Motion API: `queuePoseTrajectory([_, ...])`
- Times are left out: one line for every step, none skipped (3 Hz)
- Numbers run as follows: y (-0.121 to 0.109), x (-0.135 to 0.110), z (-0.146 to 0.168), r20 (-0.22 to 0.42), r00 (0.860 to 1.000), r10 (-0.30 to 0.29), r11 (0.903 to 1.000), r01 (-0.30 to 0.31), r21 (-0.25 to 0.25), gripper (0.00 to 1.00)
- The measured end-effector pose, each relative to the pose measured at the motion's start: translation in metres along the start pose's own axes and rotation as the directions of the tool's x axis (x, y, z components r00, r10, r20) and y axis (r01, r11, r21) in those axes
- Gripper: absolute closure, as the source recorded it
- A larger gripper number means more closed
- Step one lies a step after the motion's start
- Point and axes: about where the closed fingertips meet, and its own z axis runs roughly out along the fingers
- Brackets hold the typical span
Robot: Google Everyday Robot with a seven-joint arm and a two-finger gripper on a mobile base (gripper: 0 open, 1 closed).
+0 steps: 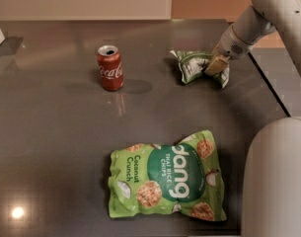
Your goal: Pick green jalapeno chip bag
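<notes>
The green jalapeno chip bag [192,65] is a small dark-green crinkly bag at the far right of the dark table [56,147]. It looks crumpled, with its right part pinched up. My gripper [215,64] comes down from the upper right on the white arm and is shut on the bag's right side, its tan fingers [217,62] pressed into the foil. The bag's right end is partly hidden behind the fingers.
A red Coca-Cola can [110,67] stands upright left of the small bag. A large light-green "dang" rice chips bag [167,182] lies flat at the front. My white base [276,181] fills the lower right. The table's right edge [271,90] runs just past the gripper.
</notes>
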Motion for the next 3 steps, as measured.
queuePoseTrajectory([0.01, -0.017, -0.024, 0.034, 0.999, 0.0, 0.9999, 0.0, -0.017, 1.0])
queuePoseTrajectory([0.022, -0.04, -0.057, 0.076, 0.997, 0.013, 0.9995, -0.01, -0.031, 1.0])
queuePoseTrajectory([0.031, -0.063, -0.088, 0.123, 0.992, 0.013, 0.9992, -0.009, -0.038, 1.0])
